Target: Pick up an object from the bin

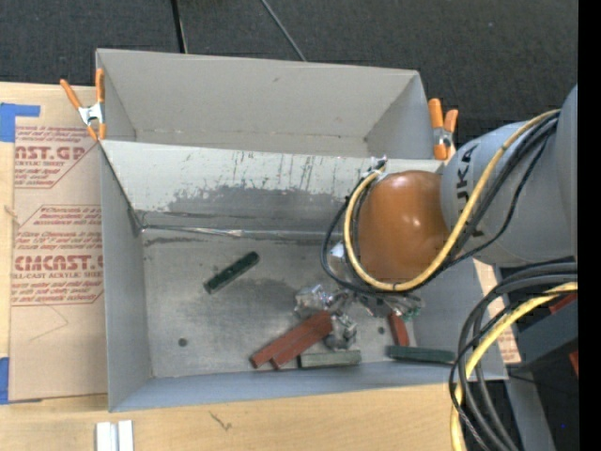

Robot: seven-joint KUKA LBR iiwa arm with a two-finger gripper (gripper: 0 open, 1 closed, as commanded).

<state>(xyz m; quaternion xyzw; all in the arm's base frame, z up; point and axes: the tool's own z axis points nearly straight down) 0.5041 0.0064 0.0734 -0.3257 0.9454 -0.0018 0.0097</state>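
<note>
I have the end effector low in the bin, close to the front wall and right of the middle. The arm's orange wrist cover sits just above it and hides much of the mechanism. From this angle I cannot tell how far the end effector is open, or whether it has hold of anything.

Its metal tip is down in a small cluster. A reddish-brown block lies flat and angled, its upper right end at the tip and probably touching it. A grey-green bar lies along the front wall just beside the block. To the right, under the arm, are a small red piece and a dark green piece. A dark green stick lies alone, well apart to the left.

I judge this to be the grasp stage: the arm is down at the reddish-brown block, which rests on the bin floor, not yet lifted.

The next move calls for closing firmly on the block's end, then raising straight up. Because the block is long and would be held near one end, I would expect it to droop or twist. The lift should also stay clear of the front wall and avoid dragging the grey-green bar along.
</note>
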